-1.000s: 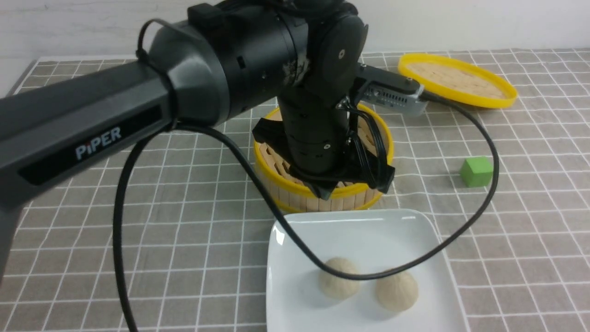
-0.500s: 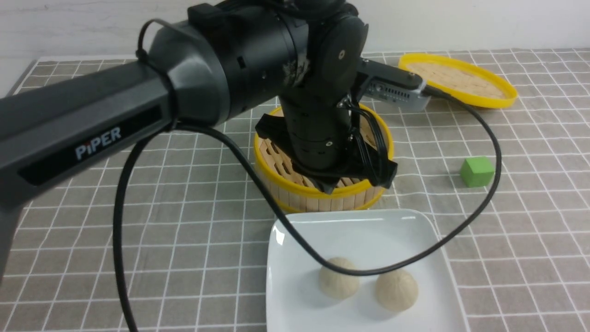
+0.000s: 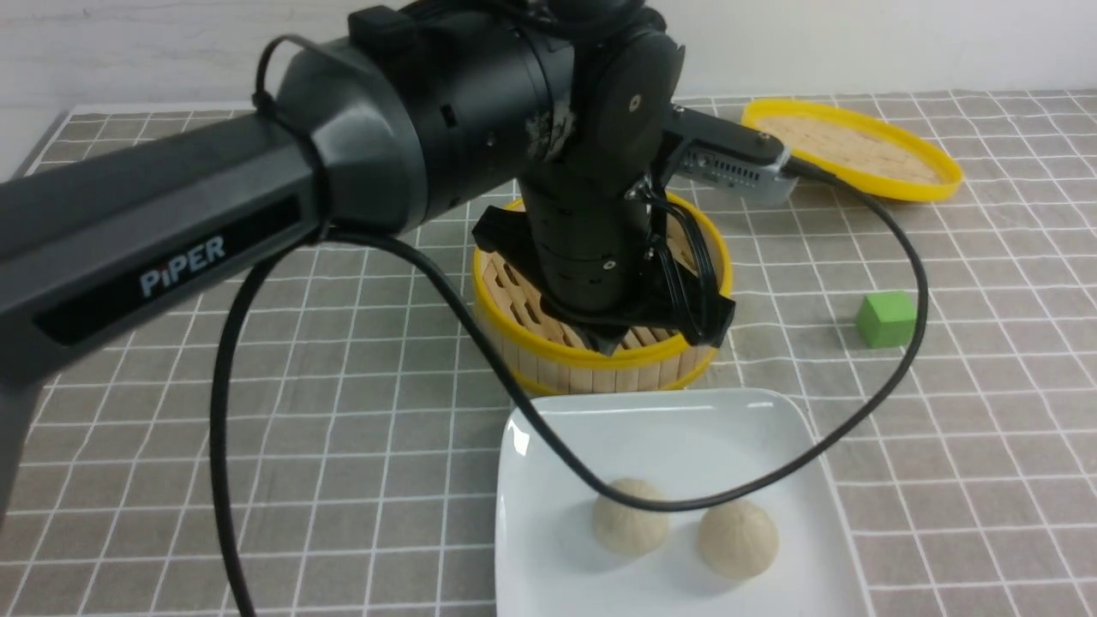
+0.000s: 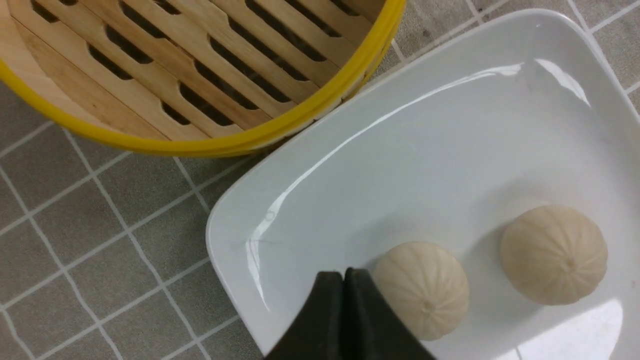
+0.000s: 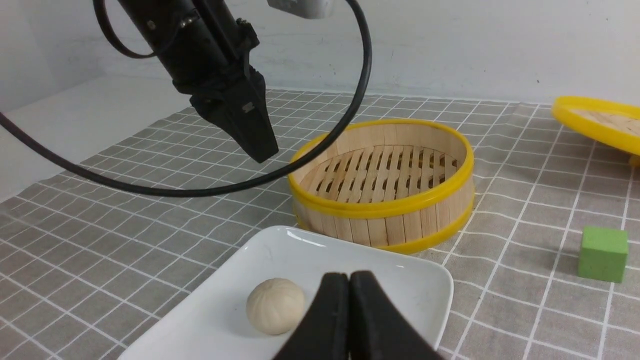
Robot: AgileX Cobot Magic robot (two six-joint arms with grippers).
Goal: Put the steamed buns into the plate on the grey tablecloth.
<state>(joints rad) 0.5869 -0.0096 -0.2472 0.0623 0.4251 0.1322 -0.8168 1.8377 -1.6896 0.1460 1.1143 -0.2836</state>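
Both buns lie in the plate, on its near half; the left bun and right bun sit close together but apart, domes up. The plate rests flat on the grey tablecloth, which covers the tabletop.

Left pincer: fingers pressed together, holding nothing; it points down, raised clear of the tabletop and touching nothing; in the front view it shows against the near side of the basket. The left arm fills that view's left; its black cable loops in front of the plate and crosses before the buns.

Right pincer: fingers pressed together, holding nothing; its wrist view shows it before the plate's near part, beside one bun.

The basket stands just beyond the plate's far edge; whether they touch cannot be told. The lid lies at the far right; the green cube sits right of the basket, well apart.
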